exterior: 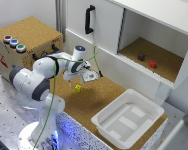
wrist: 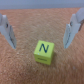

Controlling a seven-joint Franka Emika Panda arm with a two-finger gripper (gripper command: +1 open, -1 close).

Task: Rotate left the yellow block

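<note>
I have the claw (exterior: 89, 76) hanging above the cork surface (exterior: 94, 97), its fingers (wrist: 73, 29) spread wide with nothing between them. The yellow block (exterior: 78, 88) sits on that cork just below and slightly to the exterior view's left of the claw, not touching either finger. From the wrist camera I see the yellow block (wrist: 43, 51) lying between the two fingertips but farther from the lens, turned a little askew, its upper face marked with a dark letter N. Taking the block as my landmark: the white plastic tray (exterior: 128, 118) lies well to its right in the exterior view, and the open cabinet (exterior: 154, 55) stands beyond it, holding a red block (exterior: 152, 64) and a dark purple block (exterior: 141, 57) near each other on the cork shelf.
</note>
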